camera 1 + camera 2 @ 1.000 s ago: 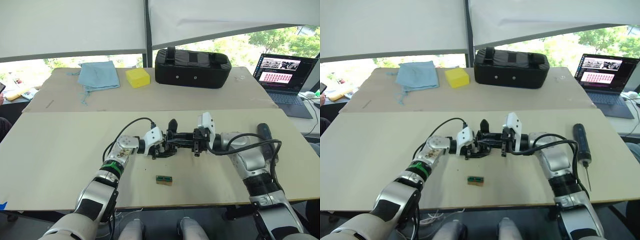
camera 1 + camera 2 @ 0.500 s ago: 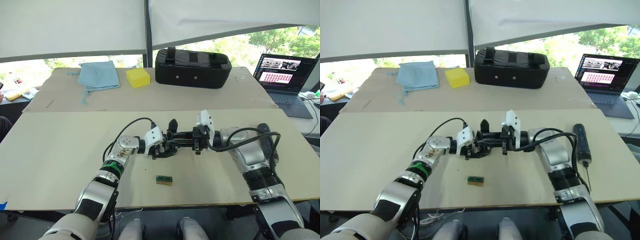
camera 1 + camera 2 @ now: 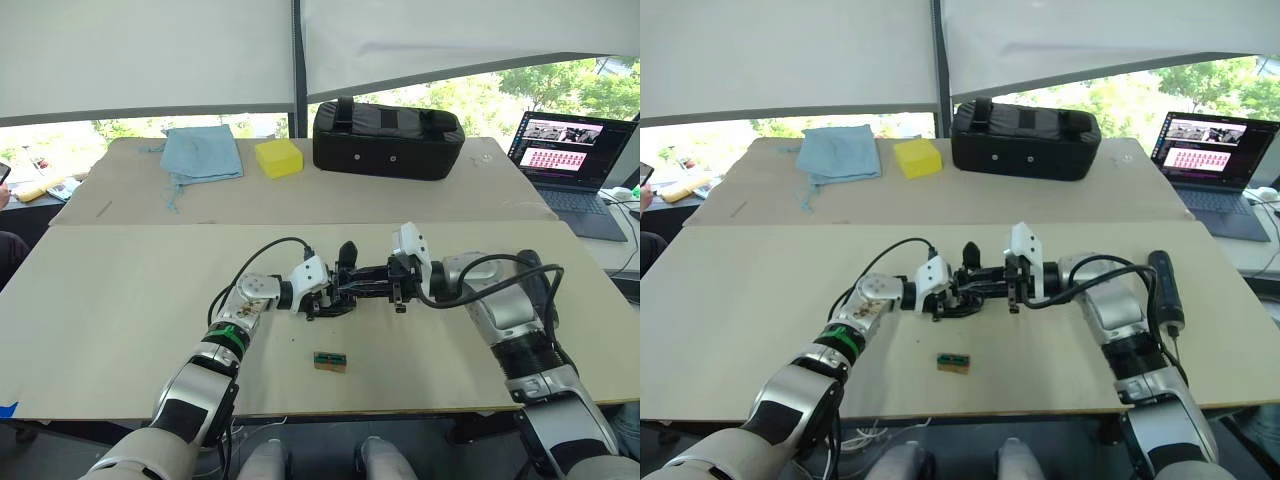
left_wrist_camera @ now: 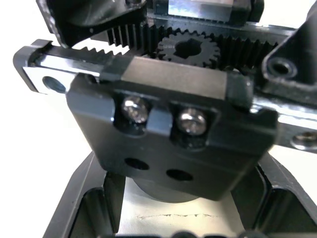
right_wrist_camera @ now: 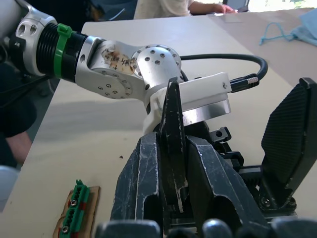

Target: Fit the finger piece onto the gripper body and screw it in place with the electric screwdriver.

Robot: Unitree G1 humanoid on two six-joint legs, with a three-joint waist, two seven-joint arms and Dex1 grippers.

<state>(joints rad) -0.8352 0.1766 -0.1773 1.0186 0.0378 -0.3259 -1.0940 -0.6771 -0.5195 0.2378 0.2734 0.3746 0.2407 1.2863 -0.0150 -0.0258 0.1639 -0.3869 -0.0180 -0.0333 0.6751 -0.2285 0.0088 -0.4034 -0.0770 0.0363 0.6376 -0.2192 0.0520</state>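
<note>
The gripper body (image 3: 340,288) is a chunky black mechanism in the middle of the table, with one pointed black finger (image 3: 347,252) sticking up. My left gripper (image 3: 320,296) is shut on its left end. In the left wrist view its toothed rack, gear and two screws (image 4: 190,120) sit between my fingers (image 4: 74,208). From the right, my right gripper (image 5: 173,146) is shut on the flat black finger piece (image 5: 173,111) and holds it against the body. The electric screwdriver (image 3: 1165,288) lies on the table to the right of my right arm.
A small green connector on a brown block (image 3: 328,360) lies in front of the grippers. At the back stand a large black case (image 3: 388,138), a yellow block (image 3: 277,157) and a blue cloth (image 3: 203,152). A laptop (image 3: 568,148) sits at the far right.
My right elbow has swung a little to the right, while both grippers stay at the gripper body. The view has shifted slightly.
</note>
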